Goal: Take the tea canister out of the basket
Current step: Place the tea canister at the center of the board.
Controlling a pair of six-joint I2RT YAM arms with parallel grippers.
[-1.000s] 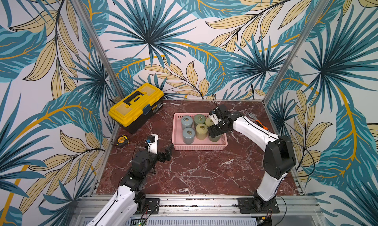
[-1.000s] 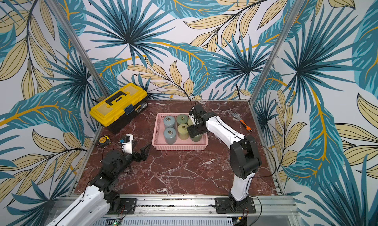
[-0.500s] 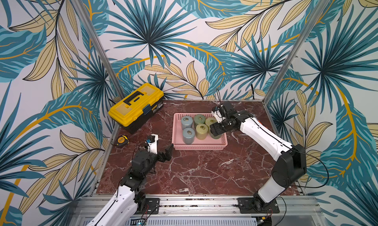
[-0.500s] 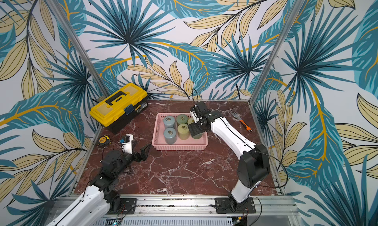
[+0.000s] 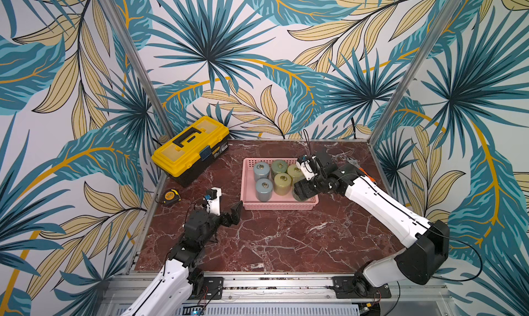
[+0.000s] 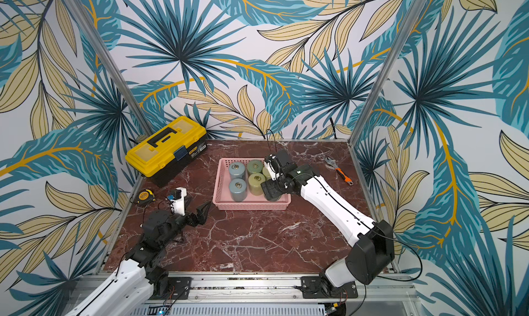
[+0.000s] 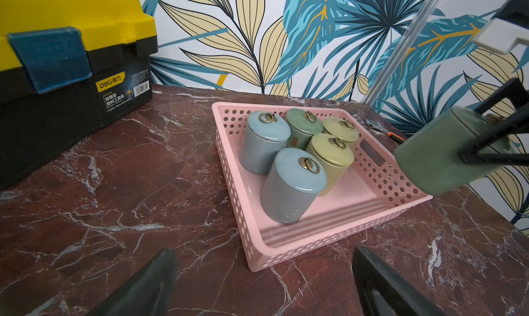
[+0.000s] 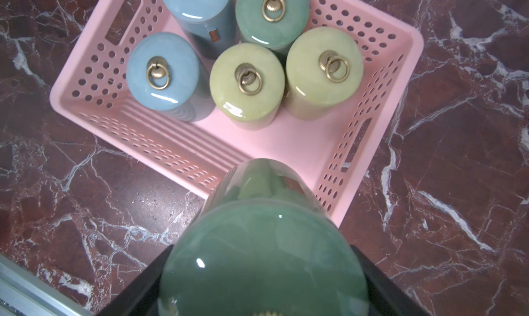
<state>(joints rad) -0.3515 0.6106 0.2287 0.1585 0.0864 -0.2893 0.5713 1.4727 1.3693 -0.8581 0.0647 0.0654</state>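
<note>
A pink perforated basket (image 5: 246,185) (image 6: 218,187) stands mid-table with several lidded tea canisters upright in it. My right gripper (image 5: 303,189) (image 6: 272,189) is shut on a dark green tea canister (image 5: 300,196) (image 6: 271,197), gripping it near the lid. The left wrist view shows this canister (image 7: 435,160) hanging clear above the basket's right end wall (image 7: 383,171). In the right wrist view the canister (image 8: 263,251) fills the space between the fingers, over the basket's front right corner (image 8: 332,211). My left gripper (image 5: 227,207) (image 7: 263,286) is open and empty, low, left of the basket's front corner.
A yellow toolbox (image 5: 190,148) with a black handle sits at the back left. A tape measure (image 5: 171,197) lies by the left edge. A wrench with an orange handle (image 6: 340,173) lies at the right. A metal rail (image 5: 272,283) runs along the front.
The right arm has raised the green canister up from among the others, and its elbow has swung out to the right. The left arm has not moved.
</note>
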